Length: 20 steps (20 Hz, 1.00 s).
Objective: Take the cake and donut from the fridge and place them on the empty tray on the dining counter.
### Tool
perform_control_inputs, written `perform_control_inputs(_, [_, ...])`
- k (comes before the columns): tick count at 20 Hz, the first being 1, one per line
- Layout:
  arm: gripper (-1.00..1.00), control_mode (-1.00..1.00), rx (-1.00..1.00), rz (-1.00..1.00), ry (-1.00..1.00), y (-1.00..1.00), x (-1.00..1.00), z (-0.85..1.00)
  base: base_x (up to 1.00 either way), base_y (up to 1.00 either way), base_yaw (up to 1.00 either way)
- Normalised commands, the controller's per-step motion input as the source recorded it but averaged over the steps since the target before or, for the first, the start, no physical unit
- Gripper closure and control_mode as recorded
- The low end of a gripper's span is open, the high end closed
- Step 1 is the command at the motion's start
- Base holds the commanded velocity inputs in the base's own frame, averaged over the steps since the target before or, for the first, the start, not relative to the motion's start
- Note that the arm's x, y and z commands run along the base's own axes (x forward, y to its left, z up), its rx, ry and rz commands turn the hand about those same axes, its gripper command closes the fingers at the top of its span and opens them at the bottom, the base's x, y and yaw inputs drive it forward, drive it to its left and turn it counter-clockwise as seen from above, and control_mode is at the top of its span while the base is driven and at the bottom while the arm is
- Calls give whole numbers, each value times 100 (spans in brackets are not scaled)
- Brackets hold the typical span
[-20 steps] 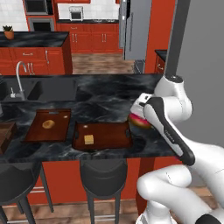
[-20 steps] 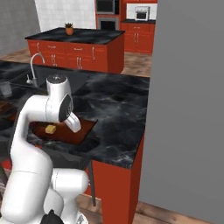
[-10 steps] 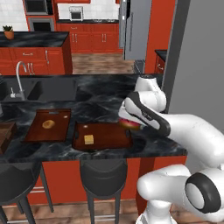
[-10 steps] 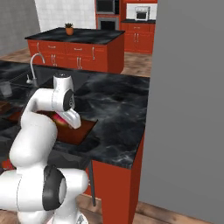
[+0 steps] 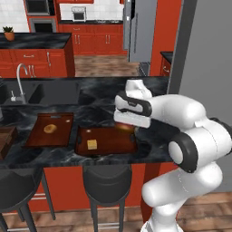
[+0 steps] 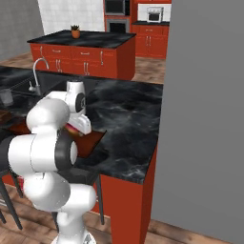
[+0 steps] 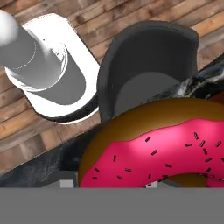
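Two trays sat on the table: right tray point(image 5: 122, 145) and left tray point(image 5: 38, 138). One cake point(image 5: 92, 144) was on the right tray. One tan pastry point(image 5: 50, 128) was on the left tray. One donut point(image 7: 166, 144) showed, pink-iced with sprinkles. Two stools were there, one point(image 5: 108, 181) under the right tray, one point(image 5: 16, 190) at the left. One faucet point(image 5: 20, 80). One potted plant point(image 5: 8, 32).

We see a glossy white arm point(image 5: 181, 113) built of rounded, bulbous segments, with dark grey rings at the joints. A black band wraps the wrist point(image 5: 133, 103). In the right base view, a wide black collar separates two fat white links.
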Motion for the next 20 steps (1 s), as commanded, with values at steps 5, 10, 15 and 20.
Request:
perform_control_inputs(5, [100, -100, 0, 3, -14, 2, 48, -43, 0, 0, 0])
perform_control_inputs(10, [100, -100, 0, 4, -34, 2, 21, -52, 0, 0, 0])
perform_control_inputs(15, [100, -100, 0, 2, -30, 4, 11, -58, 0, 0, 0])
perform_control_inputs(20, [100, -100, 0, 0, -13, 9, 17, -43, 0, 0, 0])
